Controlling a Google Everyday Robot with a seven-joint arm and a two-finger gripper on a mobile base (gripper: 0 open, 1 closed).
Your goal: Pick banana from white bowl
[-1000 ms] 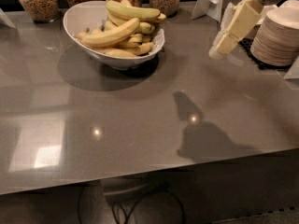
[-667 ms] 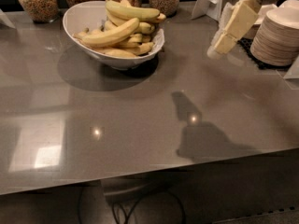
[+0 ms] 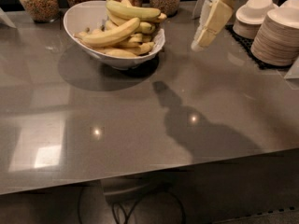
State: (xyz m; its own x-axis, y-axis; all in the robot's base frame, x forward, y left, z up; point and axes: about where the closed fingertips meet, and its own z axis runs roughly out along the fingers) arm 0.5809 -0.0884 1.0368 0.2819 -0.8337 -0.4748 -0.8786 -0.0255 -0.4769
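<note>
Camera view is showing the grey counter (image 3: 140, 139) lying as it was a second ago, with the white bowl (image 3: 79, 20) sitting unmoved at its far left and the bananas (image 3: 112, 34) piling above its slanted rim. What is changing is the arm: the gripper (image 3: 198, 43) is drifting leftward from the stacked plates (image 3: 275, 36) toward the bowl, and its shadow (image 3: 187, 125) is sliding left across the counter with it. It is hanging in the air, tilted tip-down, well apart from the fruit and carrying nothing, so I am judging the approach as under way and the grasp as not yet begun. Seen side-on, it is reading as one pale slab, so I cannot tell whether it is spread or pressed together. The arm above is being cut off by the top edge, and the lower bananas are lying hidden under the upper ones.
</note>
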